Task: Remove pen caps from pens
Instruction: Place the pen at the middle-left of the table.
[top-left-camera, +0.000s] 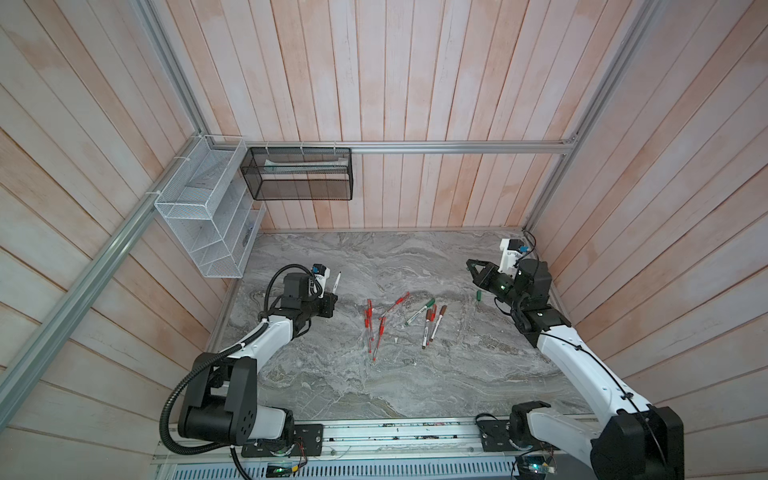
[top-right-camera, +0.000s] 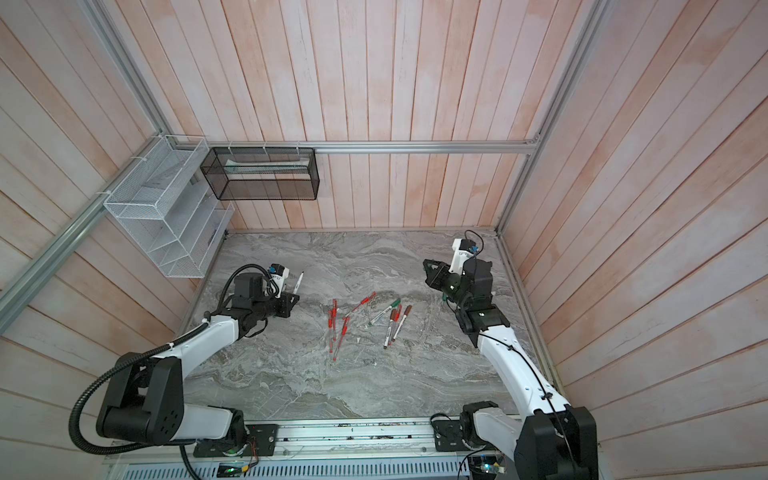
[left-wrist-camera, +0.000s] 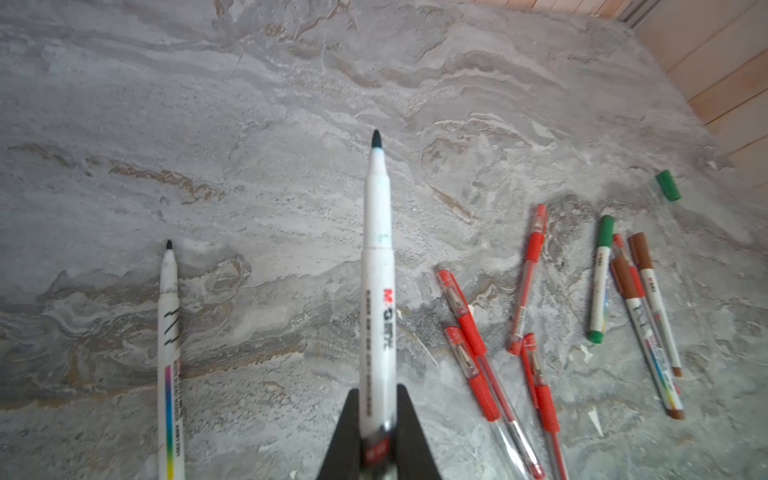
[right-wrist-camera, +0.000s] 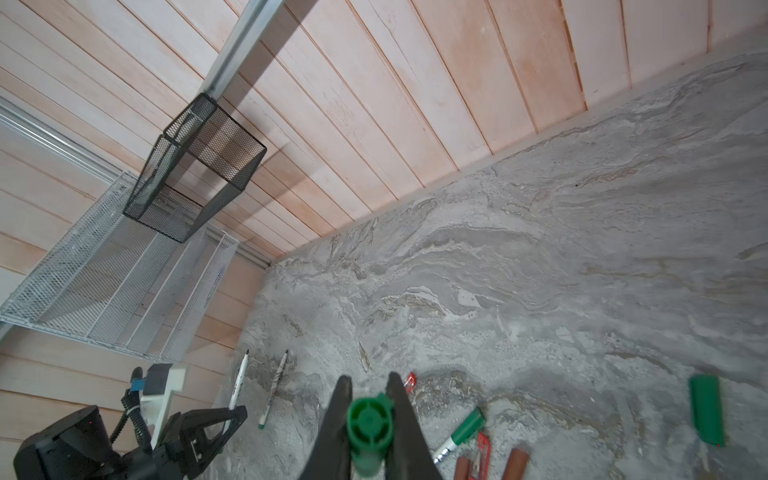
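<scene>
Left end effector (left-wrist-camera: 378, 391) is closed on a white marker (left-wrist-camera: 379, 266), gripped near its tail end. Its cap is off and the dark tip is exposed. The barrel is held clear of the worktop (left-wrist-camera: 291, 104) and is seen pointing toward the back wall in both top views.

Right end effector (right-wrist-camera: 368, 379) is clamped on a green cap (right-wrist-camera: 370, 419), which is held off the surface at the right side of the worktop, well apart from the left arm.

A second uncapped marker (left-wrist-camera: 168, 357), white with a rainbow stripe, is seen lying flat on the worktop just beside the held one. A loose green cap (top-left-camera: 478, 295) lies alone on the worktop near the right arm, apart from the pile.

The remaining pens are found mid-worktop, between the 2 arms. A cluster of red pens (top-left-camera: 369, 318), clear-barrelled with red caps on, is scattered there, some crossing each other. Beside them, toward the right arm, 1 green-capped marker (top-left-camera: 420, 311) and 2 brown-capped markers (top-left-camera: 443, 309) lie close together with their caps on. 1 more red pen is tucked among these.

A white wire basket (top-left-camera: 199, 216) and a black mesh basket (top-left-camera: 299, 174) are mounted on the walls at the far left corner, above the worktop.
</scene>
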